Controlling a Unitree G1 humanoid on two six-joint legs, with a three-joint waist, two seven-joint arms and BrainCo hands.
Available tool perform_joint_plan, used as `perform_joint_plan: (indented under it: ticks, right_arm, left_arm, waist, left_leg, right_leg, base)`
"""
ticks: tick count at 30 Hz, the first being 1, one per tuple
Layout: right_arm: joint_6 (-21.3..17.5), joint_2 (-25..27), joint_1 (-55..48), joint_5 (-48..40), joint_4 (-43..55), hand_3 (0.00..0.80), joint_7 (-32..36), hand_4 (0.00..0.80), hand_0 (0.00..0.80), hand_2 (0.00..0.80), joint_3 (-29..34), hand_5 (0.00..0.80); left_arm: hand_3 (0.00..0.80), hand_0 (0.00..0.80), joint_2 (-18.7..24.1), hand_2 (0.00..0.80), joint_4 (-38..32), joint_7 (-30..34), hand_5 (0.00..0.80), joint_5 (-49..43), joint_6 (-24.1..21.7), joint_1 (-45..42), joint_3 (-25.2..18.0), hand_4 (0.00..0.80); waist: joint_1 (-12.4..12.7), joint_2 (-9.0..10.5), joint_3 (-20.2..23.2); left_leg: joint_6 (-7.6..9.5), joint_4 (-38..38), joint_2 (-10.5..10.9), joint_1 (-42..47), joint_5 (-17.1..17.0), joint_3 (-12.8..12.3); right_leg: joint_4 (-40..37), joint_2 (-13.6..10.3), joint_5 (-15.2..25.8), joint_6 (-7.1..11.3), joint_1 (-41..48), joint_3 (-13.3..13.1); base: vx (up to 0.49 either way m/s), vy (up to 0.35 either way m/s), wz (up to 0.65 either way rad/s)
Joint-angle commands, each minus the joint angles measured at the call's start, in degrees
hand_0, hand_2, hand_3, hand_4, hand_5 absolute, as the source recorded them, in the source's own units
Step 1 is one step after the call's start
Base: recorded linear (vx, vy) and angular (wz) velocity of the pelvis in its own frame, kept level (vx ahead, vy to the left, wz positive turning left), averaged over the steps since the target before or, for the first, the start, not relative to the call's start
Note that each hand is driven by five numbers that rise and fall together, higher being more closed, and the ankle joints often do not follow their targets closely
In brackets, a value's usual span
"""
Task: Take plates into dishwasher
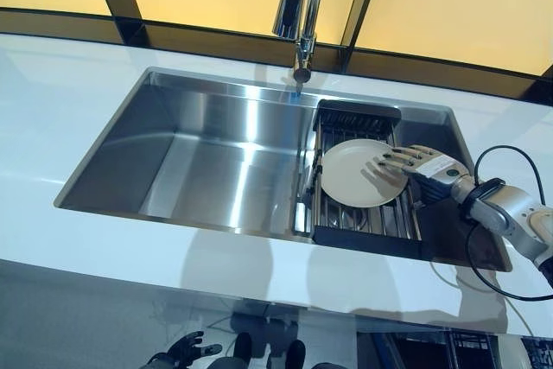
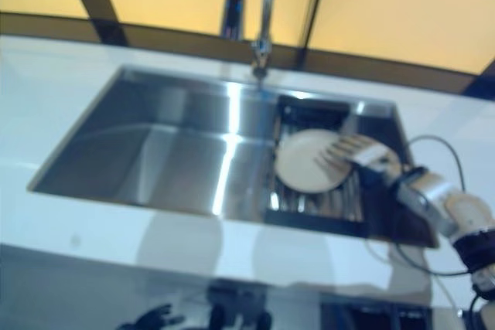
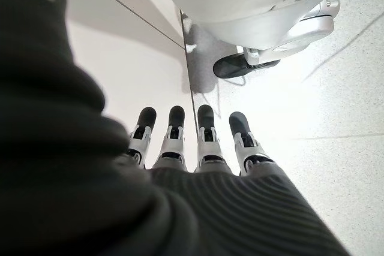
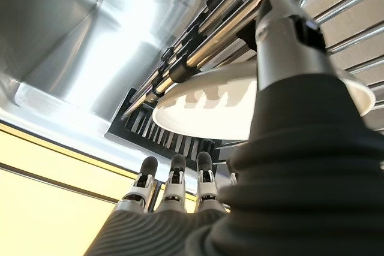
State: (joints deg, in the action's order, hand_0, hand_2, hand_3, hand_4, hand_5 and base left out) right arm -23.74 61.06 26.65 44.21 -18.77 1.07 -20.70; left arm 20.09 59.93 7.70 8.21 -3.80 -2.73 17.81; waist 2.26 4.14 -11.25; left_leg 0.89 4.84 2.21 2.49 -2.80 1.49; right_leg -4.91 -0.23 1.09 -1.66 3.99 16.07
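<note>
A white plate [image 1: 356, 172] lies flat on a drying rack [image 1: 363, 218] at centre right, inside the sink [image 1: 216, 162]. The right hand [image 1: 413, 162] reaches over it, fingers straight — likely positioning to lift. The left hand [image 3: 192, 142] hangs relaxed, idle — bottom left.

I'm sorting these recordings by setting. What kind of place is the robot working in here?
Most likely a kitchen. A stainless steel sink is sunk into a white countertop, a tall faucet stands behind it, and a pale plate lies on a drying rack in the basin, with the right hand reaching over it.
</note>
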Motion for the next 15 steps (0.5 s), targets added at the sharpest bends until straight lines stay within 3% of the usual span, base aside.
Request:
perform_joint_plan:
  ticks: [1, 15]
  right_arm:
    - [2.07, 0.09, 1.0, -3.48, 3.21, 0.0, 1.06, 0.0, 0.0, 0.0, 1.73, 0.0]
    - [4.69, -2.87, 1.7, -1.0, 4.43, 0.0, 2.59, 0.0, 0.0, 0.0, 0.63, 0.0]
  left_arm:
    - [0.0, 0.0, -1.27, 0.0, 2.29, -0.46, 0.0, 0.9, -1.11, 1.3, 0.2, 0.0]
    - [0.0, 0.0, -1.81, 0.0, 3.32, -0.51, 0.0, 0.8, -1.13, 1.88, 0.09, 0.0]
  waist:
    - [0.32, 0.66, 1.98]
    - [0.37, 0.45, 1.91]
  left_leg:
    - [2.13, 0.16, -0.13, 2.15, 6.42, -3.88]
    - [2.2, 0.16, -0.04, 2.3, 6.41, -3.85]
  right_leg:
    - [4.46, 1.23, -6.14, 0.69, 0.13, -3.03]
    - [3.97, 1.2, -5.84, 0.76, 0.51, -3.22]
  base:
    - [0.0, 0.0, 0.0]
    - [0.0, 0.0, 0.0]
